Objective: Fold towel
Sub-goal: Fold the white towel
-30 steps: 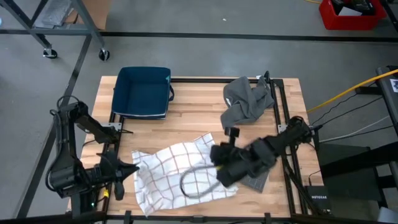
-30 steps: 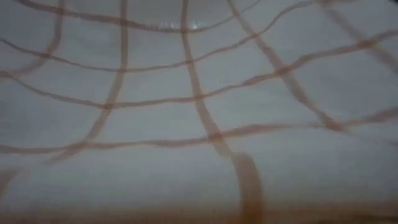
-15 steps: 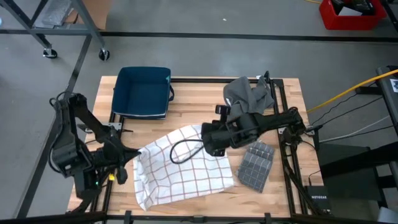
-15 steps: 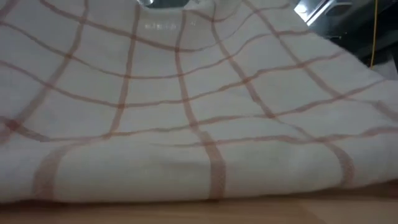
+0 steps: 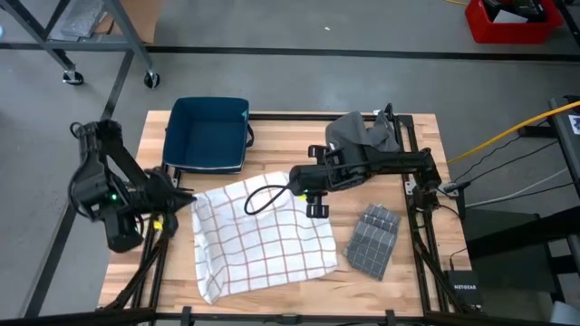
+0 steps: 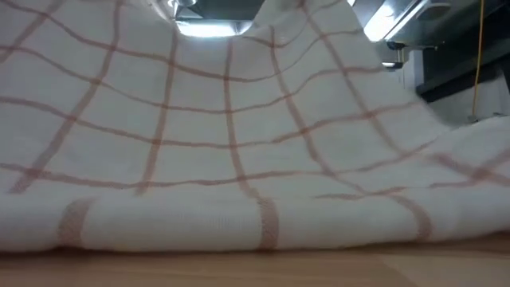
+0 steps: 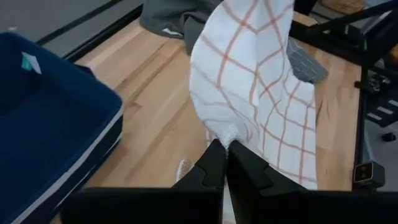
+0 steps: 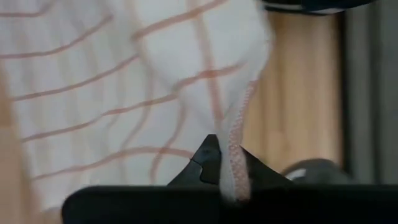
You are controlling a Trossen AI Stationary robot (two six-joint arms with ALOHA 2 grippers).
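The white towel with red checks (image 5: 263, 240) lies spread over the table's middle, and its near hem (image 6: 255, 227) rests on the wood. Its far edge hangs raised between my two grippers. My left gripper (image 5: 188, 201) is shut on the far left corner. My right gripper (image 5: 292, 188) is shut on the far right corner. In the low view the towel fills nearly the whole picture and rises away from the table. My left gripper pinches the towel's far left corner (image 7: 229, 134) between its two fingers, coming from the table's left and slanting down. The cloth bunches at the fingertips and runs away from them toward the right, with its lower part on the table. My right gripper pinches the towel's hemmed edge at the far right corner (image 8: 235, 163) between its two fingers, pointing steeply down. The corner is lifted clear and the cloth falls away below it to the table.
A dark blue bin (image 5: 210, 134) stands at the far left. A crumpled grey cloth (image 5: 362, 136) lies at the far right. A folded grey waffle cloth (image 5: 373, 237) lies right of the towel. Black frame rails (image 5: 412, 163) run along the table's sides.
Both grippers have moved toward the table's far edge, still shut on the towel's corners. The towel, bunched near the front before, is now drawn out and spread. Its near hem has stayed on the table. My right arm no longer covers the waffle cloth.
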